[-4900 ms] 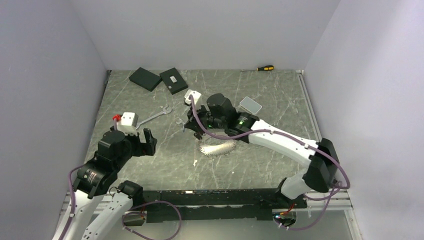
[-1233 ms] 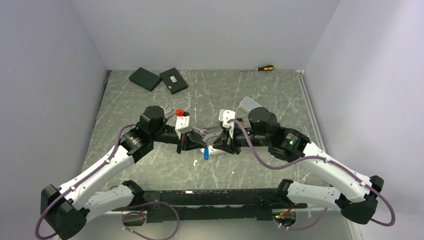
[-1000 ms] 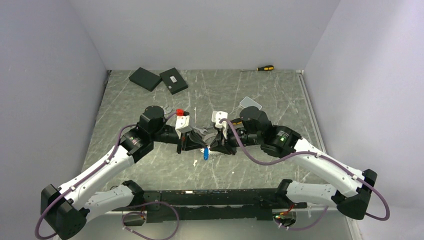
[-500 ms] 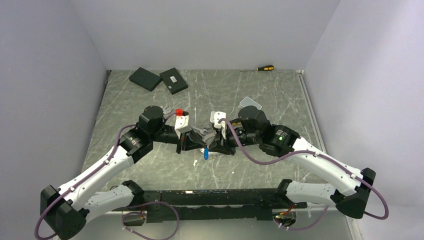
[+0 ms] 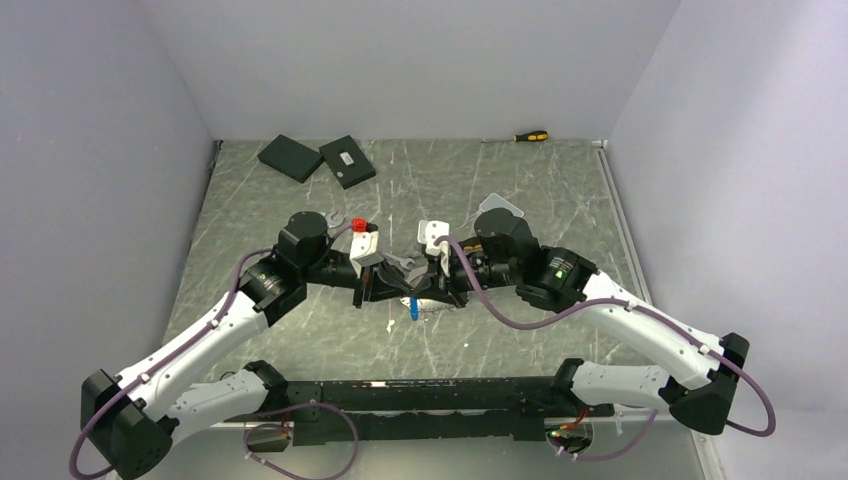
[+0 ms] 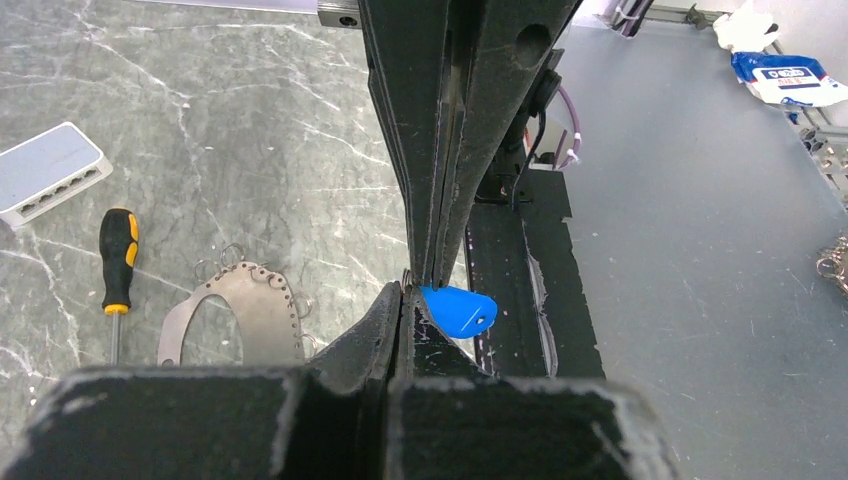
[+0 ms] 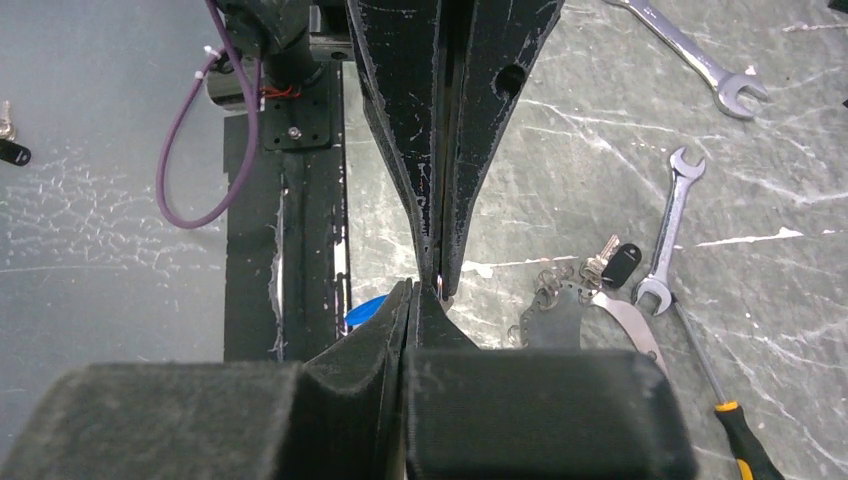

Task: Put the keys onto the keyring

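My two grippers meet tip to tip above the middle of the table, the left gripper [image 5: 403,291] coming from the left and the right gripper [image 5: 420,291] from the right. The left gripper [image 6: 403,300] is shut on a blue-headed key [image 6: 456,309], which hangs head down [image 5: 412,309]. A small wire keyring [image 6: 407,279] sits where the tips touch, and the right gripper [image 7: 412,296] is shut there. A black-headed key [image 7: 617,265] lies by a curved metal plate [image 7: 560,318] with several small rings along its edge.
Two silver spanners [image 7: 690,55] [image 7: 668,225] and a yellow-and-black screwdriver [image 6: 118,260] lie on the table near the plate. A white box [image 6: 50,170] sits further off. Two black boxes [image 5: 290,157] [image 5: 347,161] and another screwdriver [image 5: 530,136] lie at the back.
The right arm has moved a little right and toward the front to meet the left gripper's tips, and its jaws have closed there. The left arm has come in from the left and its jaws have closed, with the blue key hanging.
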Tool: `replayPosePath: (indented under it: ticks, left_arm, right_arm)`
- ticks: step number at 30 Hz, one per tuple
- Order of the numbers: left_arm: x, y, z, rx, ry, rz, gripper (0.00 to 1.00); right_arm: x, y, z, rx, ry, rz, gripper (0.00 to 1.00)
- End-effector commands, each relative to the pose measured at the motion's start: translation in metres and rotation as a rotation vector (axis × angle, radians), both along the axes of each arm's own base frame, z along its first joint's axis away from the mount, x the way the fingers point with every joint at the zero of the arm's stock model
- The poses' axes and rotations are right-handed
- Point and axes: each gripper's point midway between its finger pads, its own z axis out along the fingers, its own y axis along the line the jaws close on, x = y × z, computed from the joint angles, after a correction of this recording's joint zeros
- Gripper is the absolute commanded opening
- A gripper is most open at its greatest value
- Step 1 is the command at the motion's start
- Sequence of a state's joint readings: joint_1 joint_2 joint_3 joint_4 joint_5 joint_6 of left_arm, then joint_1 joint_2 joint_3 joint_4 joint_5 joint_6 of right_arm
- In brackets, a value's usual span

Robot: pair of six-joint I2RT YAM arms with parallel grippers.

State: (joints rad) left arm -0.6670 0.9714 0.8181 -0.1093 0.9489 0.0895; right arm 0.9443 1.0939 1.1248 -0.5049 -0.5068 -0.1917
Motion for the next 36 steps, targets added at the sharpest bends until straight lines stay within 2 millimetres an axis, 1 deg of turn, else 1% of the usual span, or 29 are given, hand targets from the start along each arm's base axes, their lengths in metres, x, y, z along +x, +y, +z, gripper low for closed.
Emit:
replayPosePath:
  ticks: [1, 7, 10, 11, 12, 13, 14, 15, 16, 23, 27, 32, 36]
  left_arm:
    - [-0.010, -0.004, 0.018, -0.041, -0.032, -0.067, 0.00]
    - [-0.008, -0.005, 0.022, -0.058, -0.037, -0.056, 0.00]
    - [-0.009, -0.004, 0.024, -0.067, -0.044, -0.056, 0.00]
    - [-0.009, -0.004, 0.025, -0.065, -0.045, -0.055, 0.00]
    - [-0.010, -0.003, 0.024, -0.060, -0.045, -0.056, 0.00]
    - [-0.010, -0.003, 0.025, -0.057, -0.046, -0.056, 0.00]
    - [-0.011, -0.002, 0.025, -0.053, -0.050, -0.057, 0.00]
    - [-0.012, -0.001, 0.025, -0.050, -0.050, -0.058, 0.00]
    - [-0.013, 0.000, 0.024, -0.046, -0.049, -0.060, 0.00]
    - [-0.016, 0.001, 0.025, -0.050, -0.044, -0.069, 0.00]
    - [-0.017, 0.001, 0.028, -0.055, -0.052, -0.070, 0.00]
    - [-0.015, 0.001, 0.030, -0.061, -0.059, -0.060, 0.00]
    - [-0.008, 0.000, 0.030, -0.064, -0.062, -0.027, 0.00]
  right_arm:
    - [0.006, 0.009, 0.029, 0.079, -0.088, 0.021, 0.00]
    - [0.004, 0.007, 0.024, 0.062, -0.083, 0.027, 0.00]
    - [0.007, 0.003, 0.021, 0.046, -0.087, 0.003, 0.00]
    - [0.010, 0.001, 0.019, 0.037, -0.087, -0.017, 0.05]
    - [0.012, -0.002, 0.018, 0.027, -0.087, -0.035, 0.16]
    - [0.013, -0.003, 0.017, 0.021, -0.084, -0.050, 0.28]
    - [0.014, -0.005, 0.017, 0.017, -0.083, -0.058, 0.36]
    - [0.014, -0.006, 0.017, 0.016, -0.081, -0.060, 0.39]
    - [0.014, -0.006, 0.017, 0.016, -0.083, -0.061, 0.40]
    - [0.017, -0.006, 0.024, 0.056, -0.130, -0.056, 0.34]
    - [0.021, -0.007, 0.025, 0.047, -0.142, -0.069, 0.33]
    - [0.015, -0.004, 0.024, 0.041, -0.116, -0.029, 0.31]
    - [0.008, -0.002, 0.027, 0.045, -0.101, 0.014, 0.31]
